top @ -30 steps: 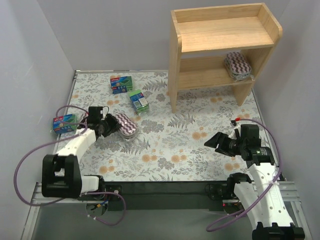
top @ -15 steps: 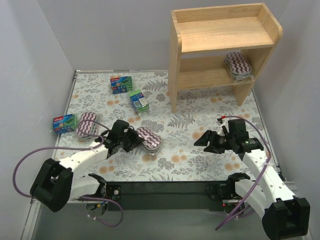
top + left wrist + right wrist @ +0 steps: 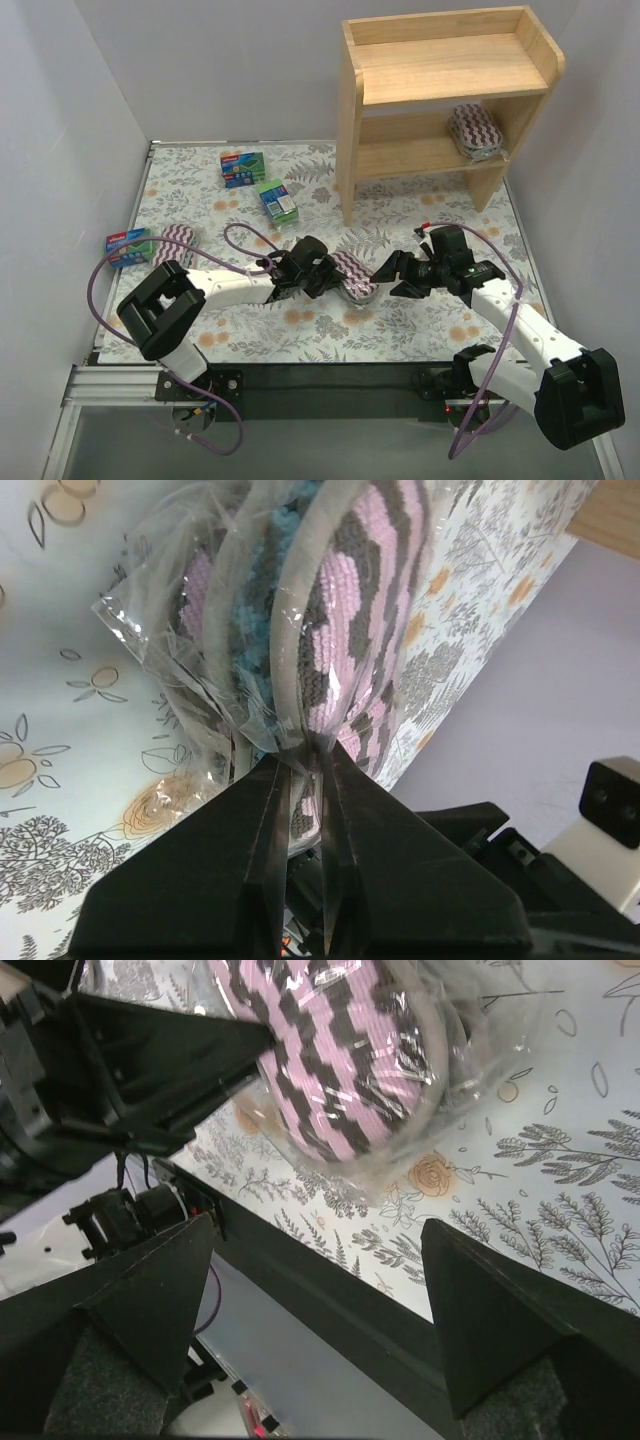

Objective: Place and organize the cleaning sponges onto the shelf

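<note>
My left gripper (image 3: 328,277) is shut on the plastic wrap of a striped oval sponge pad (image 3: 356,273) and holds it over the middle of the table; the pad fills the left wrist view (image 3: 340,630). My right gripper (image 3: 388,270) is open, just right of that pad, which shows in the right wrist view (image 3: 345,1060) ahead of the fingers. A second striped pad (image 3: 477,131) lies on the lower tier of the wooden shelf (image 3: 450,70). A third pad (image 3: 175,244) lies at the left. Three green sponge packs (image 3: 243,168), (image 3: 277,201), (image 3: 127,246) lie on the mat.
The shelf stands at the back right; its top tier is bare. Grey walls close in the left, back and right sides. A black rail (image 3: 330,375) runs along the near edge. Purple cables loop by both arms.
My left arm has carried the striped pad from the left side rightward to the table's middle. My right arm has swung left toward it, open. The third pad at the left came into view.
</note>
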Available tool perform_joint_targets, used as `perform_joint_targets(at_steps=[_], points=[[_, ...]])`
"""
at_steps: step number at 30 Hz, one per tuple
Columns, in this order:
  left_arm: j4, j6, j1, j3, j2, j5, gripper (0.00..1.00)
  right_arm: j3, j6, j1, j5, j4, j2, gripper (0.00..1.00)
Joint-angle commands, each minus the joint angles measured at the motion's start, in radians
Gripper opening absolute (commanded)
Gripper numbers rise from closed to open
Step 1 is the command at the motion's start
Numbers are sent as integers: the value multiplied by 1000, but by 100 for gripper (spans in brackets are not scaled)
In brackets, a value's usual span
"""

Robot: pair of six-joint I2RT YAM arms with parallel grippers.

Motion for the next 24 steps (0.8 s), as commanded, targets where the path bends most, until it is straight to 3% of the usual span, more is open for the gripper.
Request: perform_joint_targets(at_steps=[1,15,24], points=[[4,-72,-35,11,17,-46,6,1,73,9,49,62,36,77],[24,-94,-64,8,58,-31,4,-22,136,26,98,29,124,67],[64,-69,-70,2,76,34,1,-27,80,27,112,81,217,52]])
